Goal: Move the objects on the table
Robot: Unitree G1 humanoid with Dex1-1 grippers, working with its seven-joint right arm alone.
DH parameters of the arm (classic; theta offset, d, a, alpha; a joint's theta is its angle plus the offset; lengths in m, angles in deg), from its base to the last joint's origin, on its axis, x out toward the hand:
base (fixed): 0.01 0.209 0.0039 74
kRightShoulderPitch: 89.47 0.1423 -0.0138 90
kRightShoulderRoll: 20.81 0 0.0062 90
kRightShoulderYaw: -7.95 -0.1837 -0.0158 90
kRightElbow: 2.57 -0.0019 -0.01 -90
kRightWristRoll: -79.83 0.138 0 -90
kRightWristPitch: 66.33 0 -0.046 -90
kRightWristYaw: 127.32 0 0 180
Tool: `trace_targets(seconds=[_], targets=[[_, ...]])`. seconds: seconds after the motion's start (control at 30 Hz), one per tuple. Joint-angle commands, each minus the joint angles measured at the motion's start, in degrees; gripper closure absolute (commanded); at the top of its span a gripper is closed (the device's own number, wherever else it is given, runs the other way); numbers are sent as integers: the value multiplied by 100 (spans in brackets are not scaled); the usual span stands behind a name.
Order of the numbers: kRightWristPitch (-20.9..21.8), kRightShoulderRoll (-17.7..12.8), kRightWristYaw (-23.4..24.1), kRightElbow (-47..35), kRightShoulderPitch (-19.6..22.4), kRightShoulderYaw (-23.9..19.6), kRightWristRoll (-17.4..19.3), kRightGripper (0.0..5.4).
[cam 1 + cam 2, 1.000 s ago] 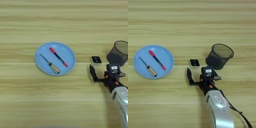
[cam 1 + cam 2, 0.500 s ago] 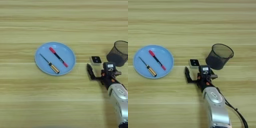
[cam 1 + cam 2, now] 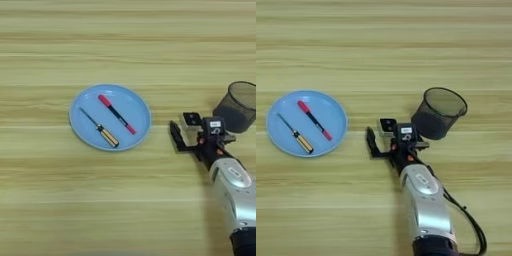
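Your gripper (image 3: 382, 141) sits spread open around the white block (image 3: 387, 127), holding nothing, w/ pen cup (image 3: 437, 113) at 2 o'clock.

The desk (image 3: 125, 45) is light wood with a matt, lengthwise-striped grain. On it, the blue plate (image 3: 82, 127) looks like smooth plastic with a faint sheen. The pen cup (image 3: 438, 113) is black wire mesh, see-through at the rim. The forearm (image 3: 423, 200) is smooth silver, slightly glossy; the pincer (image 3: 381, 141) is matt black.
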Motion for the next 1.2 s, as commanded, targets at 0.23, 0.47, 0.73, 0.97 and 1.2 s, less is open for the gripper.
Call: trace_targets(seconds=[0.23, 0.47, 0.73, 0.97, 1.2], targets=[[258, -177, -12, 255, 369, -117, -1, 24], [314, -171, -20, 320, 387, -129, 4, 108], [343, -160, -23, 323, 377, -130, 14, 192], [318, -155, -22, 155, 366, -90, -9, 261], [199, -207, -18, -235, 345, -87, -20, 293]])
